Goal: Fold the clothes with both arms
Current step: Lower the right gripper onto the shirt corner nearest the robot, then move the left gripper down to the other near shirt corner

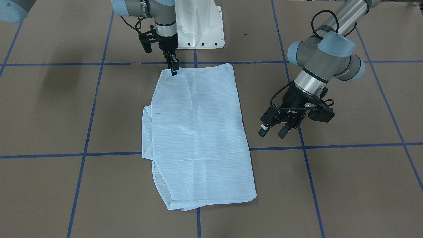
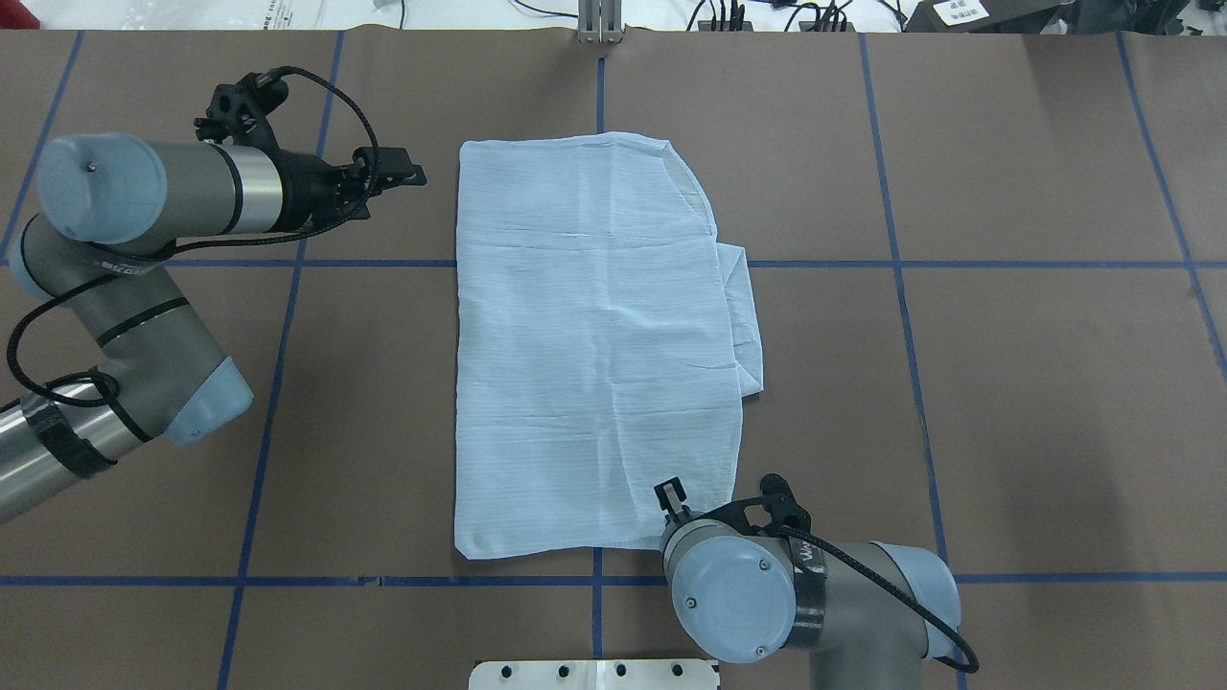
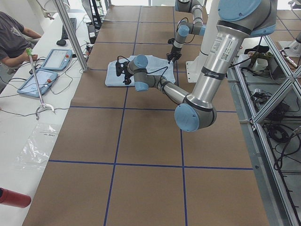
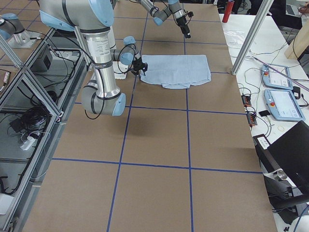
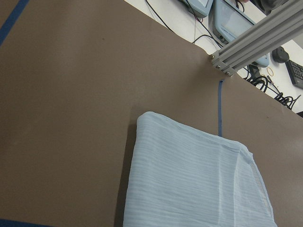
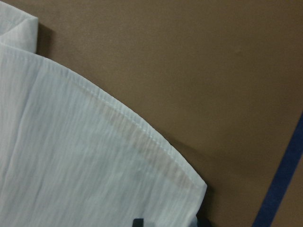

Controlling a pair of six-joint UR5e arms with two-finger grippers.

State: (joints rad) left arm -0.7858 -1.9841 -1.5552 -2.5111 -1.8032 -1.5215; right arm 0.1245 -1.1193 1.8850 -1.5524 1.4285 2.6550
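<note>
Two silver-grey tubular robot arms with pale blue joint caps work over a brown paper-covered table point(image 2: 1007, 402) marked into squares by blue tape lines point(image 2: 959, 264). Read across the overhead view, the left arm point(image 2: 144, 192) comes in from the left edge and reaches toward the table's middle. Its black two-finger left gripper point(image 1: 272, 131) hangs over bare table, clear of the cloth and nearer the cloth's far end. In the front-facing view its fingers are spread and hold nothing. At the centre lies the thin light-blue shirt point(image 2: 594, 335) of finely striped, crinkly fabric. It is flat on the table and folded into a long rectangle that runs from the robot's side toward the far edge. A narrow folded under-layer point(image 2: 746, 316) sticks out past its right edge about midway along. Right of centre, the right arm point(image 2: 738, 594) rises beside the white flared pedestal point(image 2: 594, 674). Its black right gripper point(image 1: 173, 70) points straight down onto the shirt's near right corner. The right wrist view shows that hemmed corner lying flat with dark fingertips point(image 6: 138, 221) at the lower border. The fingers do not yet pinch the cloth; whether they are closing cannot be told.
</note>
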